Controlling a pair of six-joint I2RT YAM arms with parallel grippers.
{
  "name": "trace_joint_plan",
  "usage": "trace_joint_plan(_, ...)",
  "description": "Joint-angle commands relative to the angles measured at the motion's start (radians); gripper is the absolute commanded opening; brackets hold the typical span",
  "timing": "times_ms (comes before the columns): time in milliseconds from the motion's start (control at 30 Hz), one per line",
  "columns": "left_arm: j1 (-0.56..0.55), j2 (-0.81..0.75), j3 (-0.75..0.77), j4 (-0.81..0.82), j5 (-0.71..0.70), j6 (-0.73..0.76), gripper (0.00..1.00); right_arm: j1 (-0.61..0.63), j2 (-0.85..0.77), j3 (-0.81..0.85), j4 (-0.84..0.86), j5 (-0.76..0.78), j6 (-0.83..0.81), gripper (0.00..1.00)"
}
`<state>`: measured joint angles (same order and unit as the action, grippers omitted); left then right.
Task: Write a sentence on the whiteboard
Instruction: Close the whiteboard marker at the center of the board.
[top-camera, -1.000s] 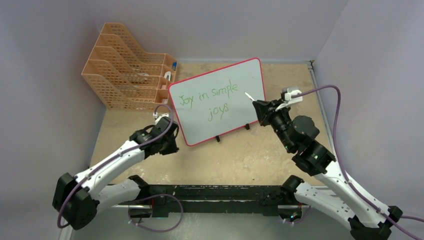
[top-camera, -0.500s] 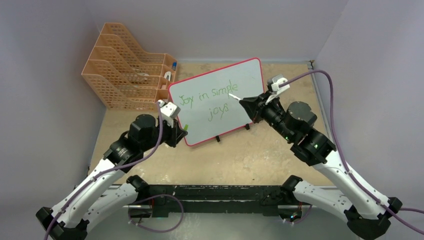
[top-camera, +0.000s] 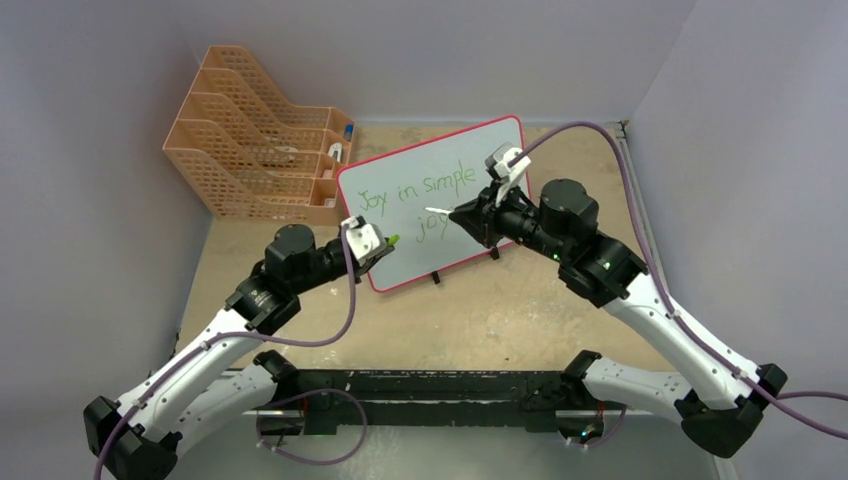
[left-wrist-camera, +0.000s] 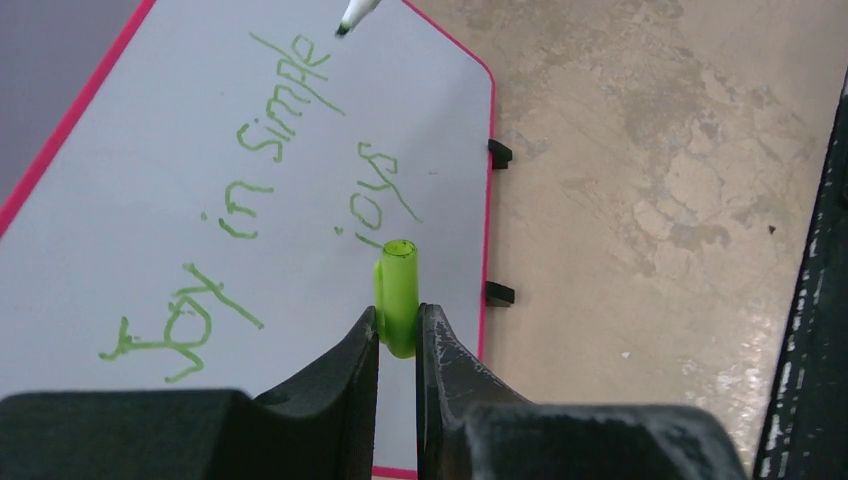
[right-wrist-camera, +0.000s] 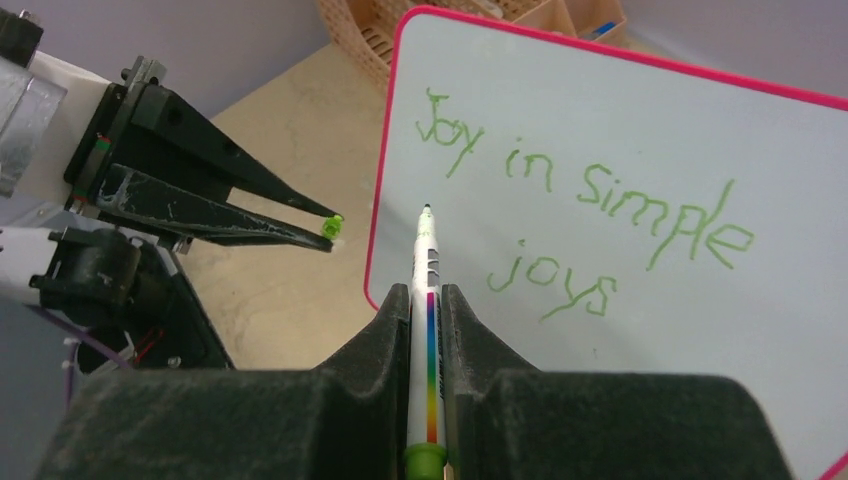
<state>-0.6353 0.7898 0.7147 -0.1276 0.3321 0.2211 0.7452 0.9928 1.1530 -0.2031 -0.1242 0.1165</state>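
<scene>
The whiteboard (top-camera: 495, 150) leans on its stand at the table's middle, pink-framed. On it is the sentence (top-camera: 418, 190), green words "Joy in simple joys" in two lines. My right gripper (top-camera: 462, 215) is shut on a white marker (right-wrist-camera: 428, 300) with a rainbow stripe, whose bare tip (top-camera: 430, 210) hovers in front of the board's lower middle. My left gripper (top-camera: 385, 243) is shut on the green marker cap (left-wrist-camera: 398, 295), held near the board's lower left corner with its open end facing the marker tip (left-wrist-camera: 355, 14). Cap and tip are a short way apart.
Orange mesh file racks (top-camera: 250, 160) stand at the back left, close to the board's left edge. Two black stand feet (top-camera: 436, 276) stick out under the board. A black rail (top-camera: 420, 385) runs along the near edge, and pale grey walls close in both sides.
My right gripper has carried the marker left across the board's face. My left gripper has risen from the board's lower left edge and swung right with the cap, toward the marker tip.
</scene>
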Motion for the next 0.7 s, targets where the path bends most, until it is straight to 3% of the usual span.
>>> trace_joint_plan(0, 0.001, -0.028, -0.054, 0.168, 0.097, 0.253, 0.0, -0.001, 0.033, 0.064, -0.018, -0.124, -0.037, 0.0)
trace_joint_plan(267, 0.001, -0.021, -0.074, 0.185, 0.105, 0.443, 0.0, -0.001, 0.088, 0.099, -0.035, -0.226, -0.059, 0.0)
trace_joint_plan(667, 0.001, 0.01, -0.051, 0.154, 0.073, 0.478, 0.0, 0.003, 0.102, 0.099, -0.061, -0.318, -0.077, 0.0)
